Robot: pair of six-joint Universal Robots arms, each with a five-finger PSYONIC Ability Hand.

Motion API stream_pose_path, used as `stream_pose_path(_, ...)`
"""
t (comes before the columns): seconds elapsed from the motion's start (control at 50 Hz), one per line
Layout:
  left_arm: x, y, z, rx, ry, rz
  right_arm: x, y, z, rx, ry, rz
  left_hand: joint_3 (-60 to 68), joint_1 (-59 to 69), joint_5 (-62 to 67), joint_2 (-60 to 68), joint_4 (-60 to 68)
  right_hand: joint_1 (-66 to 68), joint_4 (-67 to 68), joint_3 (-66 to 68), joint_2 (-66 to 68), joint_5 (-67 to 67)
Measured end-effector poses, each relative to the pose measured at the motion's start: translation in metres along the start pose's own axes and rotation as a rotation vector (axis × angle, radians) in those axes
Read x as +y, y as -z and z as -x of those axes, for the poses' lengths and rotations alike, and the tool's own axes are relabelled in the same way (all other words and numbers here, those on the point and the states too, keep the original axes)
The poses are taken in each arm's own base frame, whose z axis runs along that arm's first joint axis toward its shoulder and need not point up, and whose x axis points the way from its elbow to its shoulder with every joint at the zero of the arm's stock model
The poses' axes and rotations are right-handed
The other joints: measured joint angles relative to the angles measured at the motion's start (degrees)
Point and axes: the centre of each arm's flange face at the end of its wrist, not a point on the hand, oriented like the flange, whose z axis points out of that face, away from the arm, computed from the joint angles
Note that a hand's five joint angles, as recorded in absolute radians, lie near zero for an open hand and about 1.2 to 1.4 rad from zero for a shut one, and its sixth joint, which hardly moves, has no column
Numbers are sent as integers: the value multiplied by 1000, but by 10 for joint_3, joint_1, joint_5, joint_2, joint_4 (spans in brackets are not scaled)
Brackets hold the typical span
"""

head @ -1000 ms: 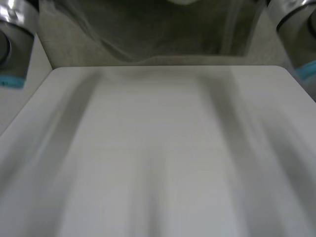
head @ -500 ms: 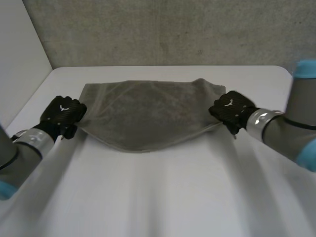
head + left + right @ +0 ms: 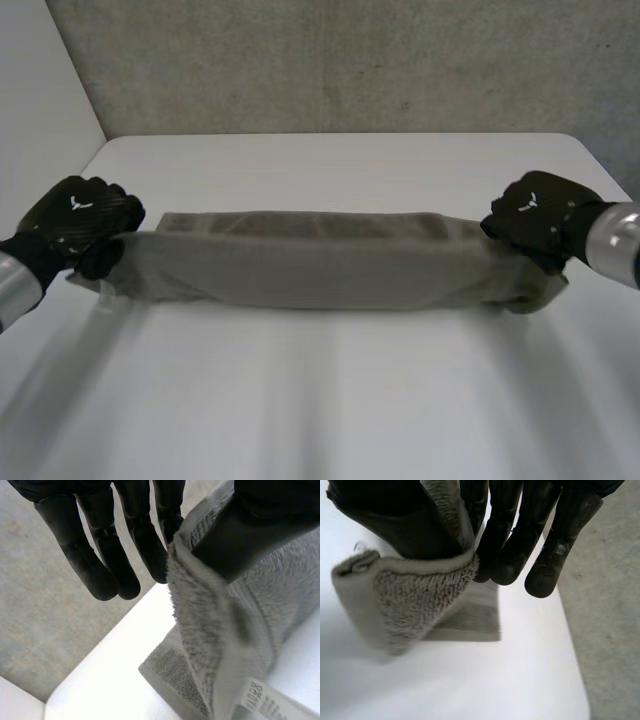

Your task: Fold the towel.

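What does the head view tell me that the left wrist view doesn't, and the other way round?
The head view gives the whole picture: the towel stretched as a long band across the white table, with the left hand at one end and the right hand at the other. The left wrist view gives the close-up: the thumb pinching the towel's edge against a finger, the other fingers straight, and a white care label on the towel. Both show the left hand holding the grey towel over the table.

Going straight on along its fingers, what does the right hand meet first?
The right hand would likely meet the bare table beside the towel end it pinches; depth unclear.
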Motion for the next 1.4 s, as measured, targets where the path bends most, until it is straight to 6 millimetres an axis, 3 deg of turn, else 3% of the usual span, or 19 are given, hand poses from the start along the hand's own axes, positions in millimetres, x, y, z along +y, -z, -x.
stream_pose_path(0.12,17,-55,1,29,-6,9,14,-58,-10,65,59,-39,0,0,0,0,0,0,0,0,0,0)
stream_pose_path(0.28,39,-132,-1,-32,-42,16,15,-128,-1,135,115,-79,0,0,0,0,0,0,0,0,0,0)
stream_pose_path(0.44,59,-178,-7,-56,-67,-12,27,-171,6,191,130,-71,1,0,0,0,0,0,0,0,0,0)
stream_pose_path(0.54,69,-193,-6,-83,-75,-21,36,-188,9,215,135,-77,-12,-1,-2,-9,-9,-16,-17,-17,-17,-14)
stream_pose_path(0.6,73,-199,-7,-98,-78,-22,40,-196,11,224,135,-80,-177,-120,-113,-160,-168,-266,-251,-250,-271,-266)
stream_pose_path(0.64,75,-202,-9,-103,-78,-19,41,-200,12,228,132,-84,-402,-352,-339,-382,-403,-466,-459,-460,-475,-493)
stream_pose_path(0.7,75,-202,-12,-112,-77,-9,40,-201,10,244,127,-94,-640,-581,-586,-615,-637,-594,-606,-608,-607,-631)
stream_pose_path(0.74,74,-202,-13,-122,-76,-3,36,-201,7,261,120,-103,-704,-628,-660,-677,-686,-608,-615,-621,-614,-632)
stream_pose_path(0.9,55,-190,-10,-178,-62,37,11,-175,-22,350,-10,-126,-726,-637,-685,-700,-695,-617,-615,-621,-615,-632)
stream_pose_path(1.06,26,-147,-10,-177,-32,93,-2,-120,-28,337,-199,-113,-726,-637,-685,-700,-695,-623,-615,-621,-615,-632)
stream_pose_path(1.24,2,-80,-28,-167,32,86,9,-65,5,250,-414,-42,-726,-637,-685,-700,-695,-618,-614,-620,-613,-630)
stream_pose_path(1.4,6,-45,-46,-190,141,28,41,-55,35,209,-636,30,-726,-637,-685,-700,-695,-556,-560,-559,-560,-558)
